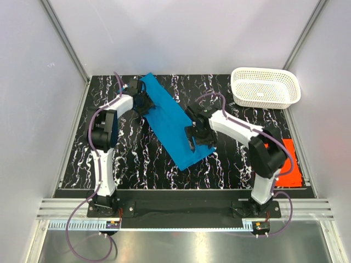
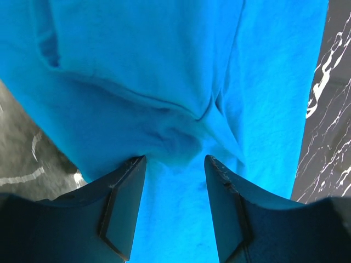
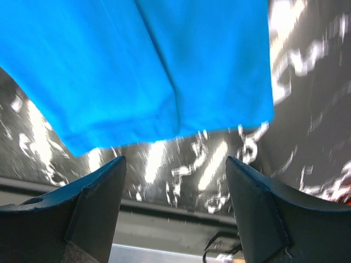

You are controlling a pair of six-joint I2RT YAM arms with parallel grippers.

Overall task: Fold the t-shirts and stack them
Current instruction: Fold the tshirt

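Note:
The bright blue t-shirt lies folded as a long strip running diagonally from the back left to the table's middle. My left gripper is open, its jaws standing over a wrinkled bunch of the blue cloth at the strip's far end. My right gripper is open and empty over the strip's near end, whose hem shows above the jaws. The orange-red t-shirt lies flat at the table's right edge, partly behind the right arm.
A white perforated basket stands at the back right corner. The table is black marble-patterned. White walls close in on the left, back and right.

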